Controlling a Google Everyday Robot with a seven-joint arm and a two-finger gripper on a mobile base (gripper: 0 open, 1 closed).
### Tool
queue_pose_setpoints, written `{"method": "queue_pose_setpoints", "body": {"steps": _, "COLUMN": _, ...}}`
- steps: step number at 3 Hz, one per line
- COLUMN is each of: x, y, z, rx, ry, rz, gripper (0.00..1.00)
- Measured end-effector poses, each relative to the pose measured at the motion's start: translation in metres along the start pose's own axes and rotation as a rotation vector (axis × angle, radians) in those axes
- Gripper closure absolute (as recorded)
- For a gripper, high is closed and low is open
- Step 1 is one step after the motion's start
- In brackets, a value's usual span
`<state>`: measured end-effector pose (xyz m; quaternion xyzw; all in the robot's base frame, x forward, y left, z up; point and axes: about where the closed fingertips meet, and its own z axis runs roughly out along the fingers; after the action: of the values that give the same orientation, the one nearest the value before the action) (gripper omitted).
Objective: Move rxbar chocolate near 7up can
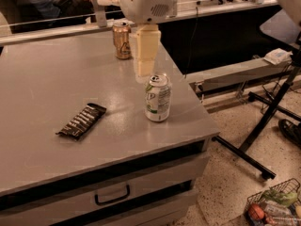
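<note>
The gripper (143, 69) hangs over the gray table (42, 79), pointing down. I cannot tell if it is wide or narrow, and it holds nothing I can see. The 7up can (157, 98) stands upright just in front of it, a bit to its right. The rxbar chocolate (82, 121) lies flat well off to its left, nearer the table's front edge. A gold-brown can (122, 40) stands just behind it.
</note>
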<state>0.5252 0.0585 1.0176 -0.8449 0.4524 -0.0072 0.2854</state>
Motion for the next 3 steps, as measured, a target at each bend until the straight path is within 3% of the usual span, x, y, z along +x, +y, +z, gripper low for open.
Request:
{"method": "queue_pose_setpoints", "body": {"steps": 1, "x": -0.017, "y": -0.012, "z": 0.022, "rx": -0.044, "ry": -0.047, "rz": -0.053, "gripper": 0.0}}
{"method": "queue_pose_setpoints", "body": {"steps": 2, "x": -0.034, "y": -0.01, "z": 0.048, "rx": -0.11, "ry": -0.101, "rz": -0.114, "gripper": 0.0}}
{"method": "queue_pose_setpoints", "body": {"steps": 3, "x": -0.044, "y": 0.011, "z": 0.09, "rx": -0.204, "ry": -0.125, "rz": -0.151, "gripper": 0.0}}
